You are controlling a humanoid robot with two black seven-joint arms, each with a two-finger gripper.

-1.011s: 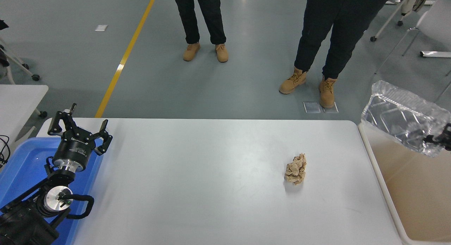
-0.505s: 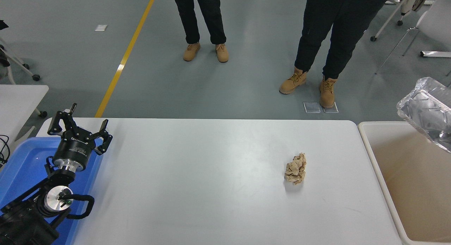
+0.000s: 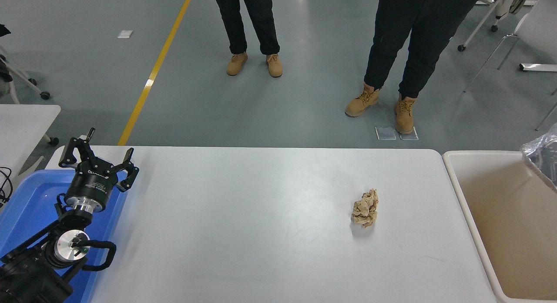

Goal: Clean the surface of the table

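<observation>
From my head camera, my left gripper [image 3: 98,157] sits parked over the blue bin [image 3: 26,207], fingers spread wide. The table surface [image 3: 243,233] stretches ahead, a crumpled brown paper ball [image 3: 365,208] right of center. A clear plastic container [image 3: 544,153] shows above the beige bin [image 3: 513,233].

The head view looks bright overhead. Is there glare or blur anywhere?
Head view: soft pale sheen on the table surface and a glossy streak on the floor; the crumpled brown paper is sharp, with a faint shadow below it; the clear plastic at the right edge looks smeared.
</observation>
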